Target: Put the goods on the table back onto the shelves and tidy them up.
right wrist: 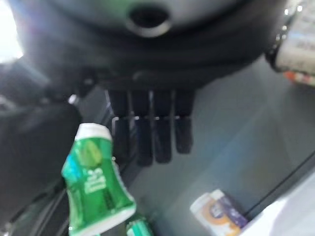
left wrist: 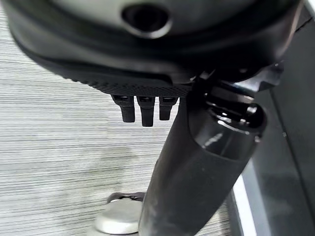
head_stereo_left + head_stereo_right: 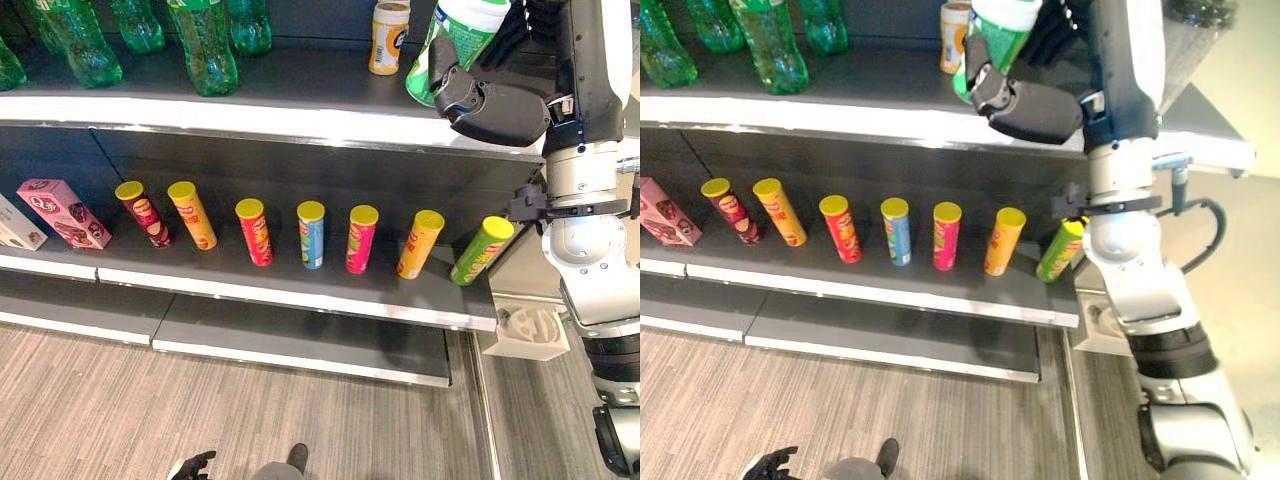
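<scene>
We see the right hand (image 3: 495, 108) raised to the right end of the upper shelf (image 3: 300, 120). It is grasping a green container with a white cap (image 3: 462, 32). The thumb lies across the near side of the container and the fingers (image 3: 512, 35) reach round its far side. The container is tilted, cap up and leaning right, with its lower end at or just above the shelf surface; we cannot tell whether it touches. In the right wrist view the same container (image 1: 96, 184) sits beside the row of dark fingers (image 1: 155, 130), which look fairly straight there.

Just left of the container on that shelf stands a cream and orange canister (image 3: 388, 38). Well to its left is a group of green bottles (image 3: 205, 45).

On the middle shelf (image 3: 300, 290) seven yellow-lidded tubes lean in a row, apart from one another. From left to right they are dark red (image 3: 143, 212), orange (image 3: 191, 214), red (image 3: 254, 231), blue (image 3: 311, 234), pink (image 3: 360, 239), orange-yellow (image 3: 420, 243) and green (image 3: 482, 250). The green one is near the right arm. A pink box (image 3: 65, 212) lies tilted to the left of the tubes. A white box (image 3: 15, 228) sits at the shelf's left edge.

The left hand (image 3: 192, 465) hangs low over the striped floor (image 3: 250, 420). Its fingers (image 2: 142, 110) are relaxed and hold nothing.
</scene>
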You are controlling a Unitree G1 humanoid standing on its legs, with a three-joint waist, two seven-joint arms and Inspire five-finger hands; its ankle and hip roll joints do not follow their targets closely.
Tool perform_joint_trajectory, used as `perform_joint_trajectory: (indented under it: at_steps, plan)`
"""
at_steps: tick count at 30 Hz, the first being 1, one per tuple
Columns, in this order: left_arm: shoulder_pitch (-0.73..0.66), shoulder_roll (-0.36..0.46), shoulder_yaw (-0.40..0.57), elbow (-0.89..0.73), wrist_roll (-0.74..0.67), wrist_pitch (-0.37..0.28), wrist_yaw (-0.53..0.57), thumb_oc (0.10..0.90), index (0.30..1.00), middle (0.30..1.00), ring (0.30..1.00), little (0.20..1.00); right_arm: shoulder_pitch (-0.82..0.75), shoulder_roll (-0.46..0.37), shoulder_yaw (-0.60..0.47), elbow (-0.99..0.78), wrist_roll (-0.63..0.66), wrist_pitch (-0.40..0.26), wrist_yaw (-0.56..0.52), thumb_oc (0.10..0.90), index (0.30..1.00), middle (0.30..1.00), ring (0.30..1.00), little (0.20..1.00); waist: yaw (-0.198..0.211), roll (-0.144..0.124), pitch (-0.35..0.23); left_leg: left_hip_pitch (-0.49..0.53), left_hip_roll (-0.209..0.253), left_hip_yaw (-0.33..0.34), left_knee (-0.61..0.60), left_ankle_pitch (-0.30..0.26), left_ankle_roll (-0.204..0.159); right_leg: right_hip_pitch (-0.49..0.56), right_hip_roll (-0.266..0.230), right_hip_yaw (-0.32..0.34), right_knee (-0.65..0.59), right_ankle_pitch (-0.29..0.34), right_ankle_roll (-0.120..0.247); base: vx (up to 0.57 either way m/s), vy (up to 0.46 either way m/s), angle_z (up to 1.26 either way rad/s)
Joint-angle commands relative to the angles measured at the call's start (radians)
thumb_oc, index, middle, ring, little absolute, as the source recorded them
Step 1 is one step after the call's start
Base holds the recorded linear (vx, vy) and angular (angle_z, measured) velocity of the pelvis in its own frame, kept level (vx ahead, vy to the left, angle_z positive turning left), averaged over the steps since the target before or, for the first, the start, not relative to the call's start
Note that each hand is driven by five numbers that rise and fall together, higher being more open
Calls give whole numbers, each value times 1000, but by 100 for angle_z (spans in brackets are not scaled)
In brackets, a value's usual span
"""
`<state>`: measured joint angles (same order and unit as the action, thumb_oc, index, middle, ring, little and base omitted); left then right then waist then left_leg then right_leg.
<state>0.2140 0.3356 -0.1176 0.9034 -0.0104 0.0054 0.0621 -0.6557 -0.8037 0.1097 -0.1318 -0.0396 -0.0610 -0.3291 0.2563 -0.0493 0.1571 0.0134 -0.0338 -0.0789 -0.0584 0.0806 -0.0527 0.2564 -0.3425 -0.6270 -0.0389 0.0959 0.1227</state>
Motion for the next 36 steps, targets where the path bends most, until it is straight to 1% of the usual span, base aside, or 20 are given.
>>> perform_joint_trajectory:
  at_steps: [1,3,5,7,8,9,10,11,12,13,14,15,19,29,36]
  plan:
    - [-21,26,-53,13,33,-29,30,800,900,900,900,900,-111,-33,-12,-9,-37,-25,-40,400,300,300,300,300,6,27,-125,31,68,47,-29,-114,-40,-115,-30,22,7,16,121,-12,118,-18]
    - [-14,28,-46,5,28,-29,32,800,900,900,900,900,-125,-28,14,11,-46,-17,-40,400,300,300,300,300,12,16,-124,32,53,54,-29,-119,-27,-131,-46,31,5,39,129,-29,133,-21]
    - [-13,32,-45,3,27,-31,32,800,900,900,900,900,-139,-24,33,26,-49,-12,-37,400,300,300,300,300,18,8,-115,24,39,65,-29,-104,-14,-152,-63,24,10,67,124,-89,115,-17]
    - [-11,33,-41,-2,25,-30,31,800,900,900,900,900,-165,-32,59,50,-66,-5,-37,400,300,300,300,300,24,6,-109,28,32,73,-29,-104,0,-172,-75,39,45,61,124,-44,79,-20]
    - [-15,43,-40,-2,28,-29,30,800,900,900,900,900,-170,-34,69,64,-63,-3,-36,400,300,300,300,300,23,5,-103,30,33,71,-29,-104,5,-185,-73,59,90,45,117,-36,28,-27]
    - [-20,55,-33,-9,17,-28,36,800,900,900,900,900,-174,-41,72,69,-60,-1,-35,400,300,300,300,300,5,7,-82,33,37,61,-29,-99,10,-222,-44,157,131,32,104,-79,-12,-14]
    - [-27,64,-31,-22,2,-31,37,800,900,900,900,900,-193,-54,82,76,-59,-1,-38,400,300,300,300,300,-7,13,-66,28,38,55,-29,-88,13,-256,-19,224,128,35,99,-63,-75,5]
    - [-28,75,-31,-24,1,-32,36,800,900,900,900,900,-205,-61,85,85,-47,-2,-44,400,300,300,300,300,-13,14,-61,27,43,38,-29,-83,11,-263,20,307,89,2,93,-15,-97,27]
    - [-29,77,-29,-24,1,-31,36,800,900,900,900,900,-211,-65,89,92,-43,-2,-46,400,300,300,300,300,-13,9,-65,24,43,30,-29,-81,8,-254,31,321,62,2,94,34,-83,32]
    - [-29,77,-28,-24,1,-31,36,800,900,900,900,900,-211,-65,89,93,-43,-2,-46,400,300,300,300,300,-14,10,-65,25,43,29,-29,-81,8,-253,31,320,61,3,94,81,-113,32]
    - [-25,73,-22,-16,-4,-28,36,800,900,900,900,900,-217,-71,93,98,-39,5,-44,400,300,300,300,300,-12,2,-75,28,53,25,-28,-87,-3,-217,45,311,20,3,95,68,-111,21]
    - [-23,69,-21,-8,-6,-27,37,800,900,900,900,900,-218,-71,94,101,-35,5,-43,400,300,300,300,300,-13,-2,-82,24,56,23,-28,-80,-6,-206,48,300,1,8,96,69,-112,23]
    - [-6,58,-26,3,1,-20,33,800,900,900,900,900,-220,-63,96,119,-19,5,-41,400,300,300,300,300,-11,-7,-102,26,76,4,-29,-77,-22,-169,64,274,-35,1,90,67,-94,46]
    - [-14,45,-52,17,4,-10,38,800,900,900,900,900,-269,-66,109,177,-5,13,-58,400,300,300,300,300,-5,-10,-110,22,77,-36,-28,-76,-28,-131,63,201,-34,-16,83,31,-29,17]
    - [-28,50,-72,29,6,-10,43,800,900,900,900,900,-319,-74,126,248,5,19,-82,400,300,300,300,300,6,-23,-110,13,74,-54,-29,-75,-28,-125,58,171,-31,-15,85,14,8,13]
